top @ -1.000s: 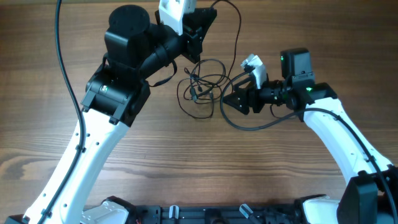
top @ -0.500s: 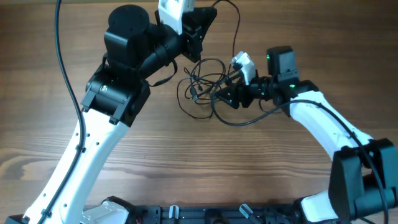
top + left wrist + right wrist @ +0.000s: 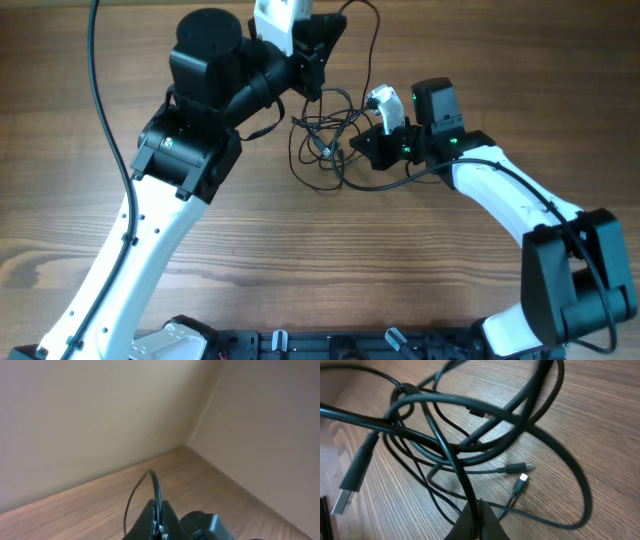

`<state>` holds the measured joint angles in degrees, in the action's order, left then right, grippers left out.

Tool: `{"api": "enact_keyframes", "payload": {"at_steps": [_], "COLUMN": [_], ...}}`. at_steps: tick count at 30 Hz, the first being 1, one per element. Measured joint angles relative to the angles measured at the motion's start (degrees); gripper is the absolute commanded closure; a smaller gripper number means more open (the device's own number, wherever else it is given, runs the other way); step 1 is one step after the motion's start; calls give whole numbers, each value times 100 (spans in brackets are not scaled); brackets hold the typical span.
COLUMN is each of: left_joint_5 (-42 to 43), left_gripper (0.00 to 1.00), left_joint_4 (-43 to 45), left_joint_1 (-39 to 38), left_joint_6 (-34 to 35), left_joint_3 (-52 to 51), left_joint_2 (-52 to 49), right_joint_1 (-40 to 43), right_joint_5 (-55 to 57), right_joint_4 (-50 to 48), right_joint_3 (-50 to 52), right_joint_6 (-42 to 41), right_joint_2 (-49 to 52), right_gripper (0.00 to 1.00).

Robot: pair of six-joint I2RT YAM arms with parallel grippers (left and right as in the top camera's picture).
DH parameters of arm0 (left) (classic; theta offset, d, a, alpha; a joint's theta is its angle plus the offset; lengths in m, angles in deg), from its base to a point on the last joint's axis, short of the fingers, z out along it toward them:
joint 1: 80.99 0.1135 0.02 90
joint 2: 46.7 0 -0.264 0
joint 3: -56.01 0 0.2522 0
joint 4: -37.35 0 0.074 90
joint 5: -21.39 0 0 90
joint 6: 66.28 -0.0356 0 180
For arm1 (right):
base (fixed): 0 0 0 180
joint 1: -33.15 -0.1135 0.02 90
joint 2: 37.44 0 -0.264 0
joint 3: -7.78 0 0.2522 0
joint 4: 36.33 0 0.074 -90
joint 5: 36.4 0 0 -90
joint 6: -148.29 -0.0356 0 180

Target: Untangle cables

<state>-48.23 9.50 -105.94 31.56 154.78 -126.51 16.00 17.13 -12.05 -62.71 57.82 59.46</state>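
Right gripper [image 3: 356, 150] moves in and pinches a strand of the cables [image 3: 325, 140]

Since a second ago this gripper has slid leftward, from just beside the heap onto its right edge. Its jaws stood wide apart then and are now closed on one thin strand, which the right wrist view shows running into the tips. The cables hang in a loose knot of overlapping loops above the table [image 3: 450, 280], between the two arms and towards the far side. One strand climbs out of the knot to the left gripper [image 3: 318, 82], whose jaws are shut on it and hold it off the wood. Close up, a flat silvery plug [image 3: 342, 497] and two small plugs [image 3: 520, 474] hang free at the knot's rim. By my judgement these cords are light, limp and smooth, so a pulled strand will drag its neighbours along and may slip through a pinch. A hold just behind a plug, where the thicker end stops sliding, looks safest, with slow pulls so that no loop tightens
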Motion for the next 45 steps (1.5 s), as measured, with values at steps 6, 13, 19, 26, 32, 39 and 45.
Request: {"api": "enact_keyframes", "payload": {"at_steps": [6, 13, 19, 26, 32, 39, 45], "left_joint_5": [-385, -472, -472, -470, -470, -452, -72], "left_gripper": [96, 96, 96, 96, 96, 96, 96], "left_joint_4": [-492, -728, -994, -1333, -1628, -1692, -1764], "left_joint_1": [105, 203, 236, 916, 1779, 2938, 3797], "left_joint_6": [-157, -175, -184, -323, -378, -627, -695], "left_joint_3": [2, 0, 0, 0, 0, 0, 0], "left_joint_2": [-273, -1338, -1971, -2059, -2057, -1438, -1097], "right_joint_1": [55, 52, 444, 1943, 3104, 3945, 4374], "right_joint_5": [170, 1228, 2490, 3204, 3272, 3355, 3410], "right_joint_4": [778, 1443, 1967, 2393, 2417, 2258, 2376], "right_joint_3": [35, 35, 35, 35, 35, 33, 35], "right_joint_6": [-190, -557, -804, -1215, -1434, -1878, -2120], "right_joint_2": [-1316, -3180, -3908, -3884, -3753, -2787, -2201], "right_gripper": [96, 96, 96, 96, 96, 96, 96]}}
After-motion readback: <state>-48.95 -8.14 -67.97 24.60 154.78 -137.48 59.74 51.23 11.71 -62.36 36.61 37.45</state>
